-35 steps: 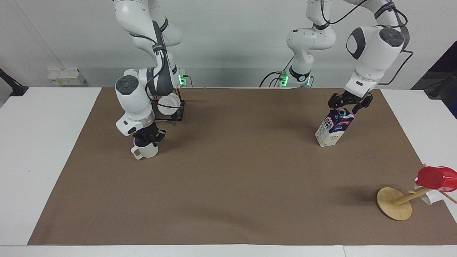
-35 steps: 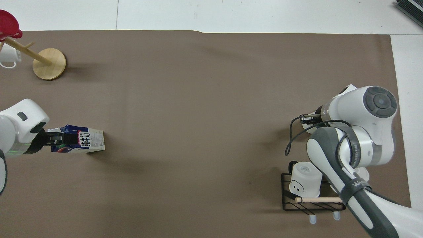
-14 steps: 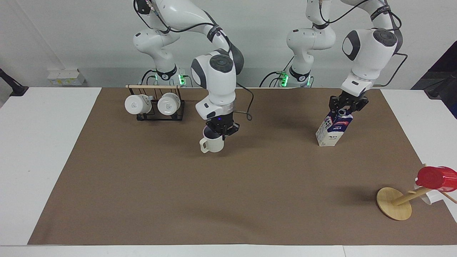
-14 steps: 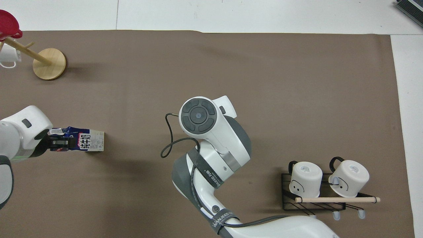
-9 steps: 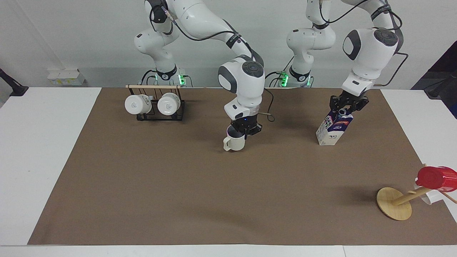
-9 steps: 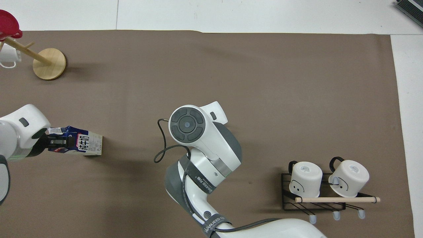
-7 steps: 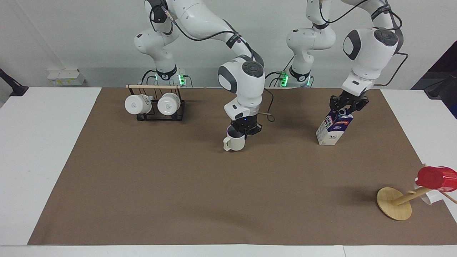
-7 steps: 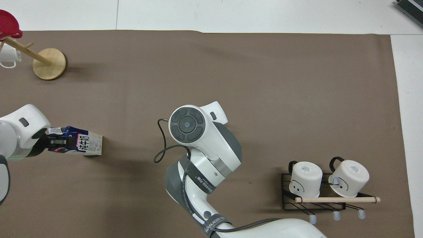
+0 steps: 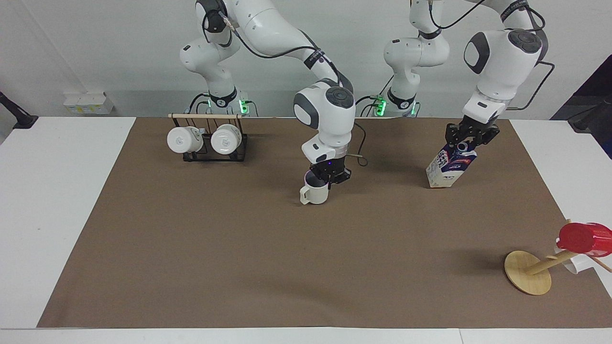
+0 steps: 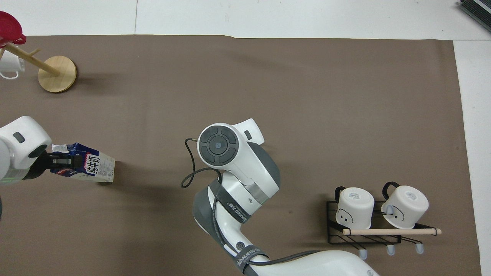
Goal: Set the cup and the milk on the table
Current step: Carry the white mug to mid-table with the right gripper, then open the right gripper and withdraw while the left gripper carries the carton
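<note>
The cream-white cup (image 9: 315,193) stands upright near the middle of the table's brown sheet (image 9: 287,267), handle toward the right arm's end. My right gripper (image 9: 328,177) is starting to open at its rim from above; whether the cup's base touches the sheet I cannot tell. In the overhead view the right arm hides the cup. My left gripper (image 9: 464,142) is still closing on the top of the milk carton (image 9: 449,167), which stands on the sheet toward the left arm's end. The carton (image 10: 90,167) and the left gripper (image 10: 57,163) also show in the overhead view.
A black wire rack (image 9: 239,152) with two white mugs stands near the robots toward the right arm's end. An upright wooden mug tree (image 9: 528,272) with a red cup (image 9: 583,237) stands farther from the robots at the left arm's end. The white tabletop (image 9: 57,191) borders the sheet.
The right arm carried the cup from beside the rack to the middle of the sheet and lowered it slightly. The left gripper started closing on the milk.
</note>
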